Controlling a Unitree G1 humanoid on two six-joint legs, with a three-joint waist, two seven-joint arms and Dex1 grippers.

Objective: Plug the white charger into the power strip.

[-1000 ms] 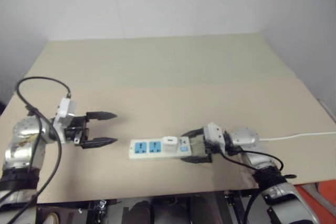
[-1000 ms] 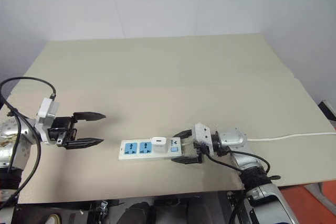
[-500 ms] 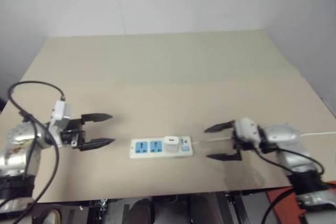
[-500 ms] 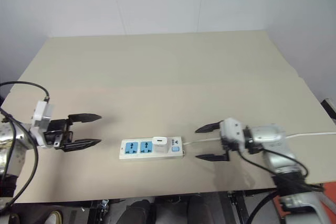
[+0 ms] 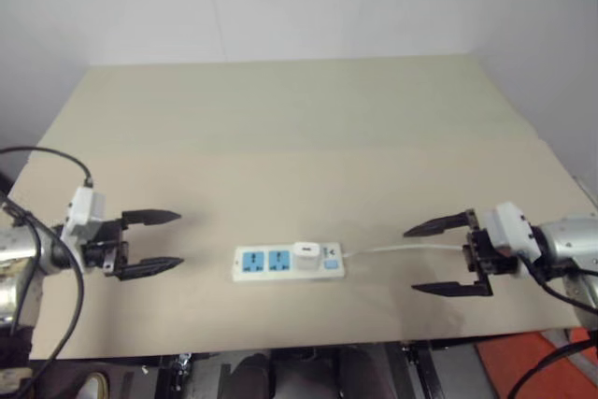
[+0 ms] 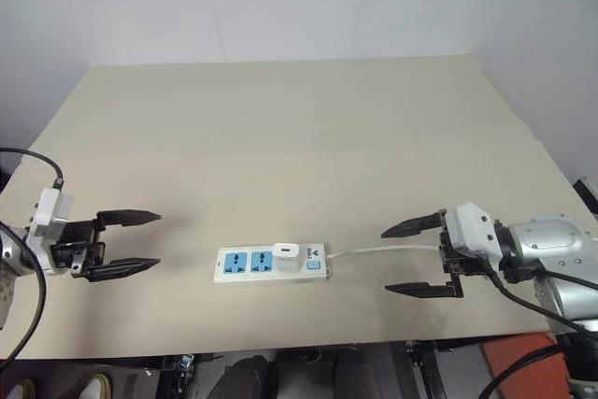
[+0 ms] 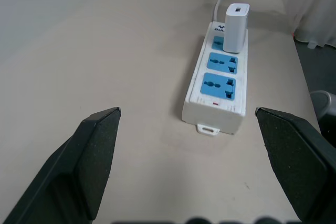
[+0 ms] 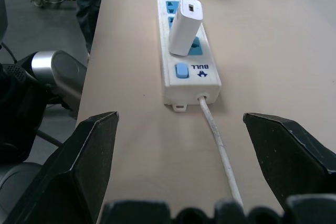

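Observation:
The power strip (image 5: 288,263) lies near the table's front edge, a white bar with blue outlet faces. The white charger (image 5: 305,252) stands upright in the outlet nearest the switch end; two blue outlets (image 7: 221,74) beside it are bare. Its thin white cord (image 5: 404,249) runs right across the table. My left gripper (image 5: 159,242) hovers open to the strip's left, pointing at it, with nothing between its fingers. My right gripper (image 5: 439,257) hangs open to the strip's right, above the cord, apart from the strip. The charger (image 8: 185,26) also shows in the right wrist view.
The beige table (image 5: 299,137) stretches wide and bare behind the strip. Its front edge (image 5: 280,348) runs just below the strip and both grippers. The left arm's black cable (image 5: 56,161) loops over the table's left side.
My right gripper has drawn back to the right and risen, away from the strip's switch end. The left gripper has moved slightly left. Strip and charger have stayed put.

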